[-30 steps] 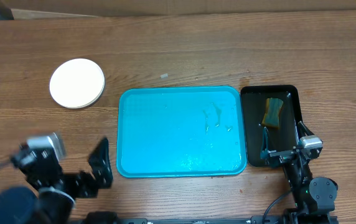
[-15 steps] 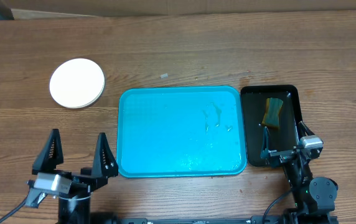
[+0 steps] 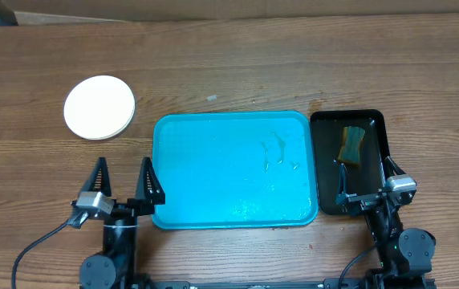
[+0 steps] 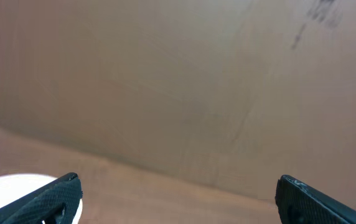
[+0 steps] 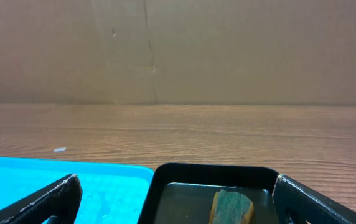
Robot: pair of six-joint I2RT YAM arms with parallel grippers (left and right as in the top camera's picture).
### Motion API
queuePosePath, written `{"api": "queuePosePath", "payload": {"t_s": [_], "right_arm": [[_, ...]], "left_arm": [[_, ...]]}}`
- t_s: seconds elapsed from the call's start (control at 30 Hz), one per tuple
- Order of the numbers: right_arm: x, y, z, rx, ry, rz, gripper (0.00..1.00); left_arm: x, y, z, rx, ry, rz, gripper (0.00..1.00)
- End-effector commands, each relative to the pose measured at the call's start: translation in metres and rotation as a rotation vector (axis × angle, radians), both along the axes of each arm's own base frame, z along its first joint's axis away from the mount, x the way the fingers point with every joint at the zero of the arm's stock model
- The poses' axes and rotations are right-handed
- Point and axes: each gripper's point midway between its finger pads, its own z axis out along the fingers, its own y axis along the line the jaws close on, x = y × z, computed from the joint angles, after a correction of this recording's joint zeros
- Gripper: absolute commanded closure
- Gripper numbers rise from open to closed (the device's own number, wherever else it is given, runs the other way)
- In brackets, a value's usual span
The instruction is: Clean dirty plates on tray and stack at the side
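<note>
Plates (image 3: 99, 107): one pile, top white, on counter (image 3: 294, 64) far-left, a small gap from tray.
Tray (image 3: 213, 168): bare, centre.
L gripper (image 3: 123, 172): released, jaws wide, beside tray's left edge; plates ahead & slightly left, so it's the nearer arm.
R gripper (image 3: 366, 178): released, over black tray (image 3: 374, 119), near sponge (image 3: 352, 144).
Status: prob. done.

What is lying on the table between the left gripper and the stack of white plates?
Nothing. In the overhead view, only bare wooden table separates the left gripper from the plates.
</note>
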Motion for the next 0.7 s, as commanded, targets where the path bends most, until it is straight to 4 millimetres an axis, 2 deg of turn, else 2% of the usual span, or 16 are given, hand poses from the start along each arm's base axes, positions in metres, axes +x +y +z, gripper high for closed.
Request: {"api": "queuePosePath", "payload": {"t_s": [0.0,0.13,0.33,0.67], "right_arm": [[0.000,-0.003,-0.002,0.006,-0.004,-0.013,0.00],[0.000,-0.003,-0.002,0.006,-0.004,-0.013,0.00],[0.000,-0.003,-0.002,0.006,-0.004,-0.013,0.00],[0.000,-0.003,-0.002,0.006,-0.004,-0.013,0.00]], "left_arm": [[0.004,0.005,-0.018,-0.033,0.027,0.021,0.00],[0.009,0.005,-0.048,-0.020,0.132,0.026,0.00],[0.011,0.005,-0.097,0.095,0.331,0.037,0.00],[0.011,0.005,-0.096,0.312,0.323,0.053,0.00]]}}
